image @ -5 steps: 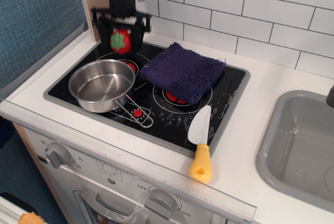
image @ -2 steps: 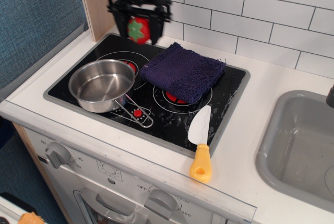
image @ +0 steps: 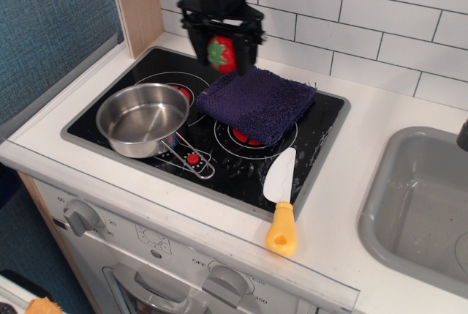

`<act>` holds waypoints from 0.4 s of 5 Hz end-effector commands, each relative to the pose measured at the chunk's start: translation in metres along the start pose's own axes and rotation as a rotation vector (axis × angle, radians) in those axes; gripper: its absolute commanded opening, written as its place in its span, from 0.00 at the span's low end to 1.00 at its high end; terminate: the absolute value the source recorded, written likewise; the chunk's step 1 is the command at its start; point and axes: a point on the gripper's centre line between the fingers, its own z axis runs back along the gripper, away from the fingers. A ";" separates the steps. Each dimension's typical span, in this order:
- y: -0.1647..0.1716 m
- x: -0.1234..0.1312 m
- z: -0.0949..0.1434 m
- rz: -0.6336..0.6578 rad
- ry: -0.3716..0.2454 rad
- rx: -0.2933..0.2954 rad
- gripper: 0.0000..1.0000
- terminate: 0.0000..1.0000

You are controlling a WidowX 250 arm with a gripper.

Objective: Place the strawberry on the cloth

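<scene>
My black gripper (image: pixel 221 53) is shut on the strawberry (image: pixel 221 54), a small glossy red toy with a green leafy cap. It holds the strawberry in the air above the far left corner of the cloth (image: pixel 256 101). The cloth is a dark purple-blue knitted square lying on the right side of the black stovetop (image: pixel 322 135). Nothing lies on the cloth.
A steel pot (image: pixel 142 118) stands on the front left burner, its handle pointing right. A spatula with a yellow handle (image: pixel 281 200) lies at the stove's right front edge. A grey sink (image: pixel 424 197) is at the right. A white tiled wall stands behind.
My gripper has carried the strawberry to the right, from above the back left burner to above the far left corner of the cloth. Nothing else has moved.
</scene>
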 end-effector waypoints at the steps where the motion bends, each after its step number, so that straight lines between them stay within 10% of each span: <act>1: -0.016 -0.001 -0.002 -0.058 -0.021 0.025 0.00 0.00; 2: -0.015 0.002 -0.014 -0.072 -0.008 0.037 0.00 0.00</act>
